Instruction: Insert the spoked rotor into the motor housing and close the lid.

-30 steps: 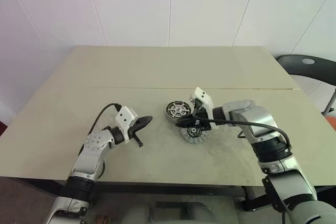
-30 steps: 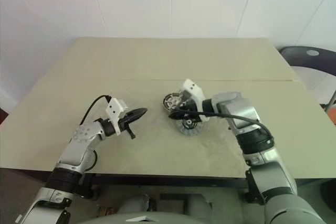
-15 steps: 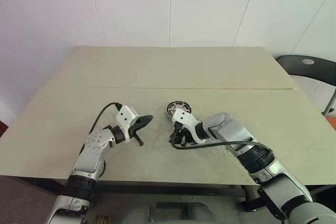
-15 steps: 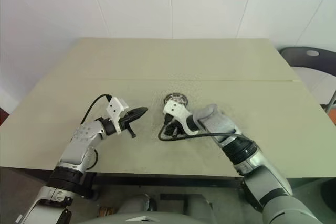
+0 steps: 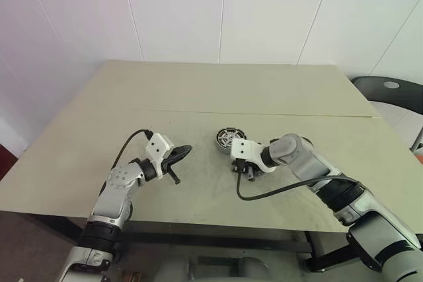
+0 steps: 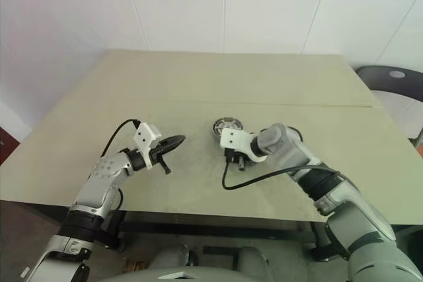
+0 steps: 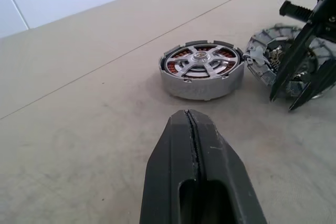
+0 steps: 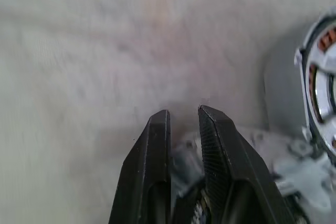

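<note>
Left wrist view: motor housing [image 7: 202, 70] with spoked rotor [image 7: 201, 61] seated inside, mid surface [image 5: 198, 90] | lid [image 7: 283, 66] just right of housing, tilted up on its edge | right pincer [image 7: 307, 74] tips down on lid, fingers a narrow gap apart, clamped on lid's edge | left pincer [image 5: 182, 152] together, empty, well left of housing

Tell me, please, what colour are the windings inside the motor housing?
Copper-orange windings in the motor housing, clearest in the left wrist view.
</note>
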You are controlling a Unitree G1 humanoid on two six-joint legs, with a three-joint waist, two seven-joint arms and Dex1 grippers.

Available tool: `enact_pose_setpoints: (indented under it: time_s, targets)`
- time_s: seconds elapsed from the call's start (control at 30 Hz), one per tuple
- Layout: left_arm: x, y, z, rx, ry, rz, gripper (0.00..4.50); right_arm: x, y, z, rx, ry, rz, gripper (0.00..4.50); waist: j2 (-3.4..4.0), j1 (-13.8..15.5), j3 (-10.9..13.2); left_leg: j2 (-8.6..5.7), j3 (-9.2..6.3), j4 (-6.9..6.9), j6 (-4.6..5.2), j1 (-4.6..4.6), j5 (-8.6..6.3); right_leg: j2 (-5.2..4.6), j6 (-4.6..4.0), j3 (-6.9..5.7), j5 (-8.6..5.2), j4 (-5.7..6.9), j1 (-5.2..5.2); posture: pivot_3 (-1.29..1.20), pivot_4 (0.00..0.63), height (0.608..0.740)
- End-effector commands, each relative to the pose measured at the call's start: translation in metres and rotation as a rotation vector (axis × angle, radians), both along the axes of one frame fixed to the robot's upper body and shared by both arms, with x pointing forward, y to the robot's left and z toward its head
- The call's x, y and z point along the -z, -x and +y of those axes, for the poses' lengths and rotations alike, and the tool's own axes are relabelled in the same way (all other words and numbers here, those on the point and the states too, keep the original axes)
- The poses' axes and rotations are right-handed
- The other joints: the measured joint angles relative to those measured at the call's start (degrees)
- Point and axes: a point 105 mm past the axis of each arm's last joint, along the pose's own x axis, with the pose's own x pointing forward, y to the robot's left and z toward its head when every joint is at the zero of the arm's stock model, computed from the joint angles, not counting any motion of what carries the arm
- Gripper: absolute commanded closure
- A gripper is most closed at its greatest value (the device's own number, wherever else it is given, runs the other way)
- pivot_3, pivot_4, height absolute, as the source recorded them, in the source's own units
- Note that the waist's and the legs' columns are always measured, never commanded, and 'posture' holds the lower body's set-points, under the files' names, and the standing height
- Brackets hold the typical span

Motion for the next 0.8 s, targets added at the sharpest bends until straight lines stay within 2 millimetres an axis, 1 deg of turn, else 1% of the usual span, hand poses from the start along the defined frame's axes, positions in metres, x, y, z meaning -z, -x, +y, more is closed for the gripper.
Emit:
enact_pose_setpoints:
  time_s: [0.03, 0.1, 0.17, 0.3, 0.47, 0.53, 0.63, 0.8]
  targets:
    - [-0.014, -0.004, 0.001, 0.002, 0.0, -0.056, 4.5, 0.012, 0.001, -0.027, 0.08, 0.043, 0.068, 3.59, -0.01, 0.1, 0.0, -0.04, 0.02, 0.0, 0.08, -0.04, -0.04, -0.07, 0.01, -0.04, 0.01, -0.01, -0.03, 0.0, 0.0, 0.74]
    - [-0.014, -0.004, 0.001, 0.004, -0.001, -0.057, 4.5, 0.004, 0.001, -0.018, 0.095, -0.043, 0.092, 3.59, -0.01, 0.1, 0.0, -0.08, 0.02, -0.01, 0.23, -0.16, -0.11, -0.15, 0.05, -0.08, 0.01, -0.01, -0.14, 0.0, 0.0, 0.74]
    - [-0.014, -0.004, 0.001, 0.005, -0.002, -0.058, 4.5, -0.001, -0.002, -0.016, 0.119, -0.07, 0.093, 3.59, -0.01, 0.1, 0.0, -0.1, 0.04, -0.03, 0.35, -0.3, -0.08, -0.19, 0.05, -0.08, 0.02, 0.0, -0.26, 0.0, 0.0, 0.74]
    - [-0.015, -0.004, 0.002, 0.007, -0.005, -0.059, 4.5, 0.001, -0.022, -0.039, 0.162, 0.062, -0.032, 3.59, 0.04, -0.1, 0.0, -0.1, 0.04, -0.04, 0.26, -0.47, -0.14, -0.25, 0.03, -0.11, 0.02, 0.07, -0.37, 0.0, 0.0, 0.74]
    - [-0.015, -0.004, 0.001, 0.008, -0.009, -0.059, 4.5, -0.017, -0.037, -0.046, 0.177, 0.061, -0.105, 3.59, 0.08, -0.1, 0.0, -0.1, 0.13, 0.04, 0.23, -0.29, -0.15, -0.62, 0.01, -0.49, 0.05, -0.01, -0.32, 0.0, 0.0, 0.74]
    - [-0.015, -0.004, 0.001, 0.009, -0.008, -0.059, 4.5, -0.022, -0.039, -0.046, 0.176, 0.051, -0.11, 3.59, 0.09, -0.1, 0.0, -0.1, 0.2, 0.06, 0.23, -0.28, -0.15, -0.7, 0.05, -0.57, 0.07, -0.01, -0.33, 0.0, 0.0, 0.74]
    - [-0.014, -0.004, 0.0, 0.01, -0.009, -0.056, 4.5, -0.028, -0.036, -0.041, 0.161, -0.007, -0.082, 3.59, 0.1, -0.1, 0.0, -0.1, 0.22, 0.02, 0.26, -0.32, -0.14, -0.71, 0.1, -0.62, 0.1, 0.0, -0.39, 0.0, 0.0, 0.74]
    - [-0.013, -0.003, 0.0, 0.008, -0.01, -0.053, 4.5, -0.038, -0.035, -0.036, 0.159, -0.09, -0.058, 3.59, 0.14, -0.3, 0.1, 0.05, 0.23, -0.01, 0.43, -0.85, -0.03, -0.51, 0.3, -0.62, 0.22, 0.07, -0.77, 0.0, 0.0, 0.74]
